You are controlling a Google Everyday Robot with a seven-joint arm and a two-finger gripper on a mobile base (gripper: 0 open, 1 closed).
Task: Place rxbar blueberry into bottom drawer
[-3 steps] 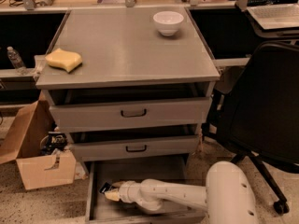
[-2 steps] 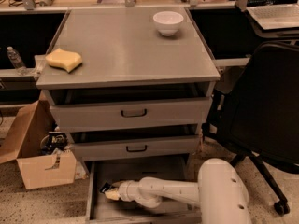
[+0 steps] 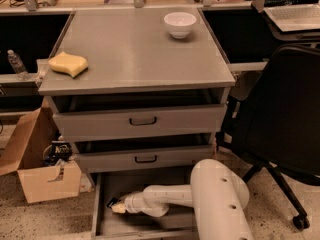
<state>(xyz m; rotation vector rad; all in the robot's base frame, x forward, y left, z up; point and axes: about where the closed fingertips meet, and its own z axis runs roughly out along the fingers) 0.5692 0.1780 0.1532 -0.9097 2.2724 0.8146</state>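
The bottom drawer (image 3: 150, 183) stands pulled open at the foot of the grey cabinet, its grey floor and low left wall showing. My white arm reaches into it from the right. My gripper (image 3: 116, 207) is low inside the drawer, close to its left wall. A small dark piece with pale marks (image 3: 111, 202), which looks like the rxbar blueberry, shows right at the gripper's tip, mostly hidden. I cannot tell if it rests on the drawer floor.
Two upper drawers with black handles (image 3: 142, 120) are slightly ajar. A yellow sponge-like lump (image 3: 68, 63) and a white bowl (image 3: 180, 24) sit on the cabinet top. An open cardboard box (image 3: 42, 171) stands left; a black office chair (image 3: 282, 119) stands right.
The arm's big white body has shifted a little to the left. The gripper has stayed low at the left of the bottom drawer.
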